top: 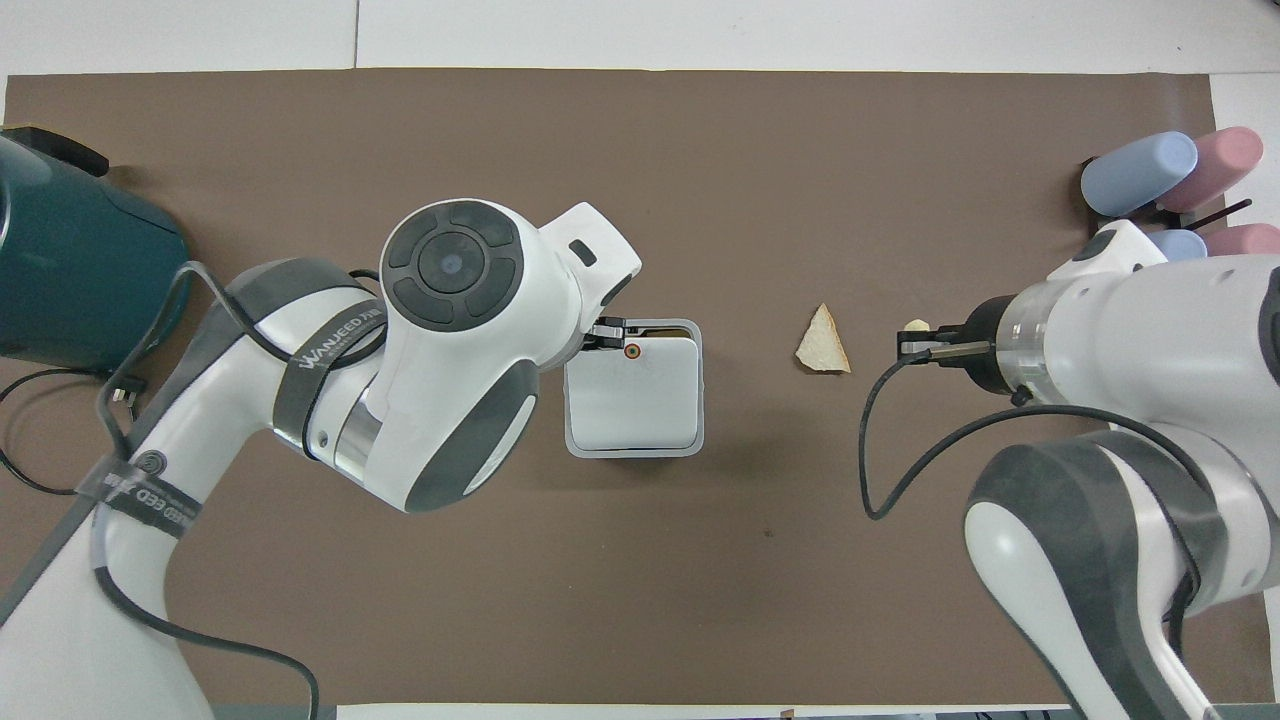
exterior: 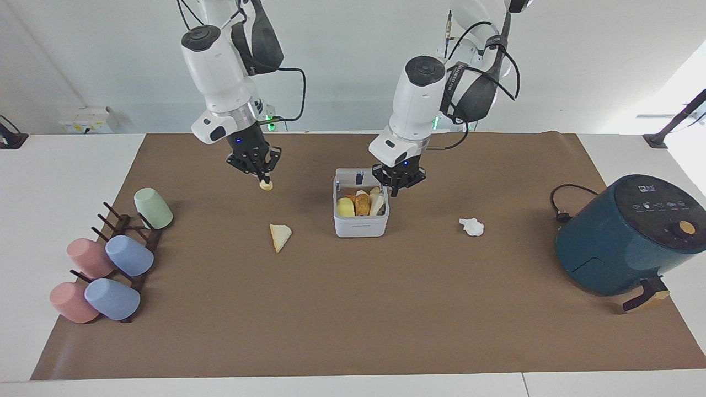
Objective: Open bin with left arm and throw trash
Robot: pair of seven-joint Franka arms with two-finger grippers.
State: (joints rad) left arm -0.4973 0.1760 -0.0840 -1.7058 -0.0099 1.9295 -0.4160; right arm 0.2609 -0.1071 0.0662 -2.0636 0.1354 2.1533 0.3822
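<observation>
The white bin [exterior: 361,223] stands mid-mat with its lid [exterior: 357,176] swung up on the robots' side, and several scraps show inside. From above, the raised lid [top: 632,400] with its orange button [top: 631,351] hides the inside. My left gripper [exterior: 395,192] is shut and empty, up beside the bin's rim toward the left arm's end; it also shows in the overhead view [top: 603,338]. My right gripper [exterior: 263,179] is shut on a pale-yellow lump [exterior: 266,186] of trash, over the mat toward the right arm's end. A bread wedge [exterior: 280,236] and a tissue wad [exterior: 471,226] lie on the mat.
A dark-teal air fryer [exterior: 629,237] with its cable [exterior: 562,205] stands at the left arm's end. A rack of pastel cups [exterior: 110,259] sits at the right arm's end. The brown mat [exterior: 353,309] covers the table.
</observation>
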